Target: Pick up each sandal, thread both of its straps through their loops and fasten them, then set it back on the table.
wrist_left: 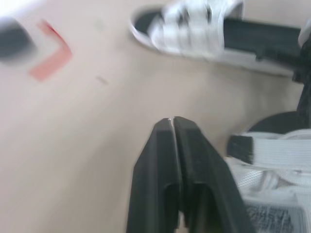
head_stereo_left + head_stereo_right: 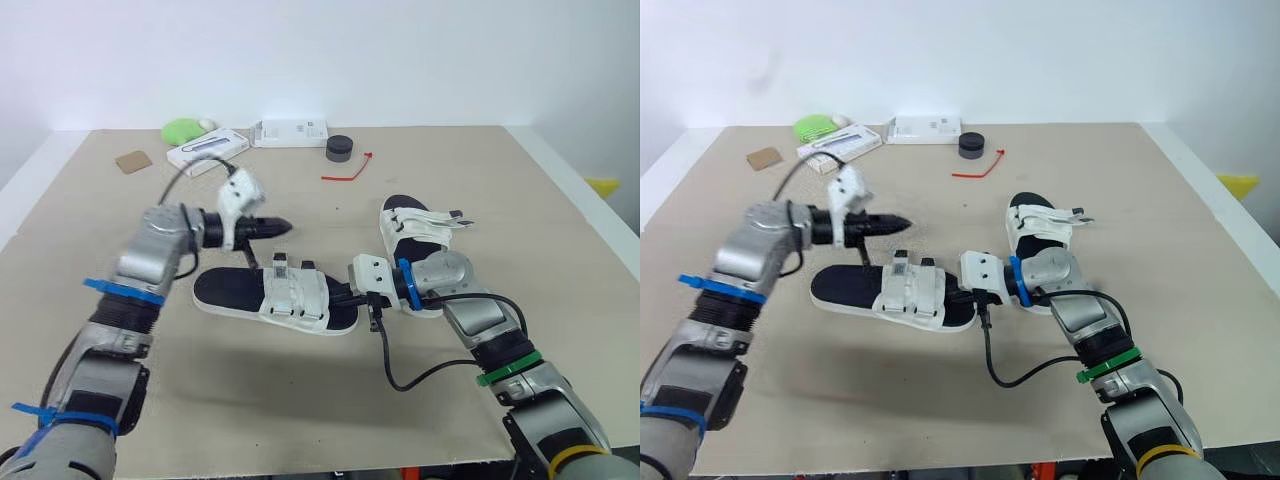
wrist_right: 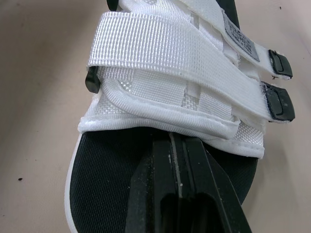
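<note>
You are working with two sandals lying flat on the table. The near sandal is sitting in the middle, and the far sandal is lying to its right and farther off.

Both look light. The sole looks like a firm slab that should be carrying its own weight without sagging. The white webbing straps look soft and floppy, ending in small black tabs. Those tabs are probably the best spot to pinch for threading. The weave should be giving fair friction, and the smooth black footbed rather less. For lifting, you are likely better off taking the sole by its edge or the padded rim of the upper.

Your right gripper is lying low with its fingers pressed together and nothing between them. Its tips are sitting on or just over the near sandal's footbed, right against the edge of the white upper. Your left gripper is hovering above the table just beyond that sandal, likewise pinched closed, empty and touching nothing.

Whether the straps are already passing through their loops, you cannot tell from here.
</note>
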{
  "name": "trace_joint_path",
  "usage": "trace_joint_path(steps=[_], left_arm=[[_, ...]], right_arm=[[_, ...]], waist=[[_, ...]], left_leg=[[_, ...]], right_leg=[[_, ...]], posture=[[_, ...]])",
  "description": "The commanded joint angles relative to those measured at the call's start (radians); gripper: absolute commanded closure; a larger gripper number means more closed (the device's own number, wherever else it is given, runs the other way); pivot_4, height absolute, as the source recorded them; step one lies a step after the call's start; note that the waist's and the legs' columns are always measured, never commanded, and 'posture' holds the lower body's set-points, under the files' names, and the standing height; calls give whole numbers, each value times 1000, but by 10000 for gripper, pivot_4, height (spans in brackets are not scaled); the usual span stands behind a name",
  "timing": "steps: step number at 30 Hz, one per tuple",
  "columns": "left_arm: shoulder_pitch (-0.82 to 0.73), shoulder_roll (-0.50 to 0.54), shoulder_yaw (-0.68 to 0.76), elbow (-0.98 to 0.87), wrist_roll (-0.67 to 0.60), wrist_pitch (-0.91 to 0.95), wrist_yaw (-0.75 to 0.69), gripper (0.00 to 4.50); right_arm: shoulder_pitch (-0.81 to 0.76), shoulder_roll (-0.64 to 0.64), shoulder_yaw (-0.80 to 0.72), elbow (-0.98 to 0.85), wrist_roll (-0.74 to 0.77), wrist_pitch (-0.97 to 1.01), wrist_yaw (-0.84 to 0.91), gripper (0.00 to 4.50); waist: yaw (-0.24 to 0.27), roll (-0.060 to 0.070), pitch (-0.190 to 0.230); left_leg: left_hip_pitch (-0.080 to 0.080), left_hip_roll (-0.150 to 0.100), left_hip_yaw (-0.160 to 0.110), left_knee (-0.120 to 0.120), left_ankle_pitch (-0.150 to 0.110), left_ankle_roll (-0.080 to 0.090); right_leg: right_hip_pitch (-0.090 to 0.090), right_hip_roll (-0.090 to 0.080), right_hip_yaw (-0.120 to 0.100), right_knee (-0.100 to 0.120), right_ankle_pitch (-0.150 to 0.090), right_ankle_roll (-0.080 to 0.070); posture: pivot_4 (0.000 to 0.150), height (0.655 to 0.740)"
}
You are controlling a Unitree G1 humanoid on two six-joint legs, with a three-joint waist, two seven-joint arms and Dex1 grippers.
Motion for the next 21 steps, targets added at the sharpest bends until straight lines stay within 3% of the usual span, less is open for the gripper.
trace_joint_path(steps=[1, 5, 7, 13, 17, 18, 21], left_arm=[[126, 57, 36, -124, -13, -83, -44, 27162], [274, 131, 49, -163, 24, -213, -78, 6672], [316, 152, 54, -170, 22, -248, -98, 938], [336, 157, -4, -134, 85, -398, -121, 938], [305, 117, -26, -106, 101, -422, -107, 0], [295, 107, -33, -97, 106, -425, -106, 0], [266, 85, -49, -60, 115, -443, -103, 0]], right_arm=[[16, -10, 8, 2, -12, 7, 6, 45000], [18, -17, 5, 2, -8, 4, 9, 45000], [18, -19, 4, 4, -7, 3, 10, 45000], [22, -19, -6, -12, 15, 23, 14, 45000], [47, -35, -42, -75, 68, 61, 28, 31836], [59, -47, -53, -96, 81, 67, 37, 25760], [102, -83, -100, -174, 152, 118, 56, 15244]], waist=[[-1, 1, 0], [2, 0, 0], [3, 0, 0], [4, 0, 0], [5, 0, 0], [5, 0, 0], [5, 0, 0]], left_leg=[[0, 0, 1, 0, 0, 0], [1, 0, 1, -1, 0, 0], [0, 0, 1, 0, 0, 0], [0, 0, 1, 0, 0, 0], [0, -1, 0, 0, 0, 1], [-1, -1, 0, 0, 0, 1], [-1, -1, 0, 0, -1, 2]], right_leg=[[0, -1, 0, 0, 0, 0], [0, -2, -1, 0, 0, 0], [0, -2, -2, 0, 0, 0], [0, -2, -3, 0, -3, 3], [0, -2, -2, 0, -1, 0], [0, -2, -2, -1, -1, 0], [0, -2, -3, -1, -1, 0]], posture=[[1500, 7400], [1500, 7400], [1500, 7400], [1500, 7400], [1500, 7400], [1500, 7400], [1500, 7400]])
